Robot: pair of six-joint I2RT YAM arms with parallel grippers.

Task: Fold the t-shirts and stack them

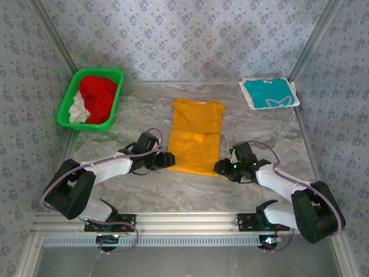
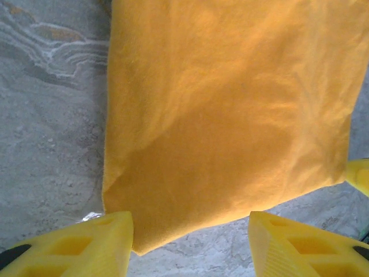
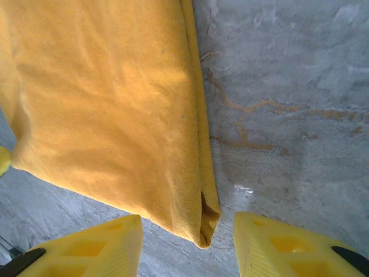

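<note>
I am looking at my yellow-orange t-shirt, which is showing plain cloth with no print on the visible side. The table is showing grey marbling with white and rust-orange veins. The teal t-shirt is wearing a white mark, with a white sheet edging it. The green basket is showing a red cloth and a white cloth. The walls are wearing pale grey paper with a small repeating blue-grey floral print. My left gripper and right gripper are showing bright yellow fingers with black at the base; my arms are showing white shells and black joints.
</note>
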